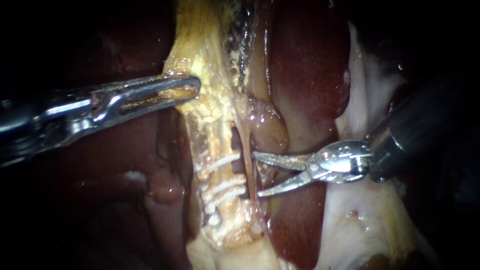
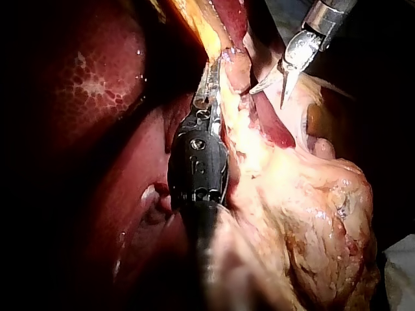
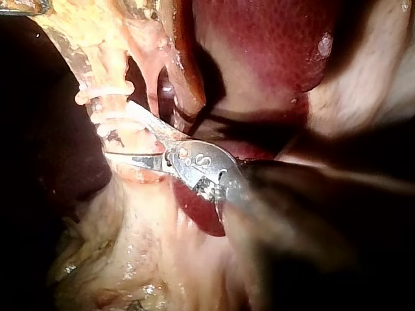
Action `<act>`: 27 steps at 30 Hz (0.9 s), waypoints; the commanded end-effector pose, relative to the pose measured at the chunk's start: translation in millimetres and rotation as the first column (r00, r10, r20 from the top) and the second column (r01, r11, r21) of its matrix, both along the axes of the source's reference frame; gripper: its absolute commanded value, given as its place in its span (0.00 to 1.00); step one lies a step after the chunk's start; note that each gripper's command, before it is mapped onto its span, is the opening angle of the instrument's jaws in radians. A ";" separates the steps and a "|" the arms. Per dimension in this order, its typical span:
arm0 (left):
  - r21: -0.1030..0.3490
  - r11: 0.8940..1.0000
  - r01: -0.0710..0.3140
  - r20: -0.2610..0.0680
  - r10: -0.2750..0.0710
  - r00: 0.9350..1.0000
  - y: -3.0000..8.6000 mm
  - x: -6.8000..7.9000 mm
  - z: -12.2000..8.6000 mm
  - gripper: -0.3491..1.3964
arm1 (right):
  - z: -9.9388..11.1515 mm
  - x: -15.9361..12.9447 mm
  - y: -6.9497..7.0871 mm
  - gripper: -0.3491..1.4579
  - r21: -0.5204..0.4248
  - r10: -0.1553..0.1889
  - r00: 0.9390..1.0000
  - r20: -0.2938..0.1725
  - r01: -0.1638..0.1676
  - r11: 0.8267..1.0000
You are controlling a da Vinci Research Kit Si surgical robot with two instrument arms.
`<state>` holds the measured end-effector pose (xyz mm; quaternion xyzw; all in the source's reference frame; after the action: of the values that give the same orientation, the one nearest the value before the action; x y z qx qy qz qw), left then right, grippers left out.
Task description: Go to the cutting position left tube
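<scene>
A yellowish tube [image 1: 216,145] runs down the middle of the endoscope view with three white clips [image 1: 222,186] across it. A thinner brownish tube [image 1: 246,150] lies just to its right. My left instrument [image 1: 192,87] comes in from the left, its jaws shut on the yellow tissue [image 1: 200,60] above the clips. My right instrument [image 1: 257,174] has two curved blades standing open, their tips beside the thin tube at the level of the clips. In the right wrist view the blades [image 3: 117,129] only overlap the clipped tube [image 3: 110,97], their tips still short of it.
Dark red liver [image 1: 310,65] lies behind and to the right. Pale fatty tissue [image 1: 360,215] sits under the right instrument's shaft. In the left wrist view a bulky yellowish mass [image 2: 311,214] lies beside my left instrument [image 2: 207,87], with the right blades [image 2: 268,98] ahead of it.
</scene>
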<state>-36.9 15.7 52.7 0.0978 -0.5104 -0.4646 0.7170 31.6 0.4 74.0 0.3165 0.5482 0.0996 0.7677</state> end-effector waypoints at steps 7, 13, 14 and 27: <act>-0.001 1.000 -0.001 -0.001 0.001 1.000 -0.4 0.5 -0.7 0.00 | 2.7 1.7 -0.6 0.98 0.039 -0.026 1.000 0.002 0.026 0.999; -0.001 1.000 0.000 -0.001 0.000 1.000 -0.6 0.5 -0.9 0.00 | 3.3 2.6 -0.3 0.98 0.053 -0.025 1.000 0.007 0.025 0.998; -0.001 1.000 0.000 -0.001 0.000 1.000 -0.6 0.5 -0.9 0.00 | 3.3 2.7 -0.3 0.98 0.053 -0.026 1.000 0.007 0.025 0.998; -0.001 1.000 0.000 -0.002 0.000 1.000 -0.6 0.5 -1.0 0.00 | 3.6 4.5 0.1 0.97 0.078 -0.070 0.998 -0.008 0.070 0.994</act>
<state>-36.3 15.0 51.8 0.0971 -0.5100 -0.4646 0.7174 36.2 0.5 77.6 0.3673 0.5346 0.0917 0.7556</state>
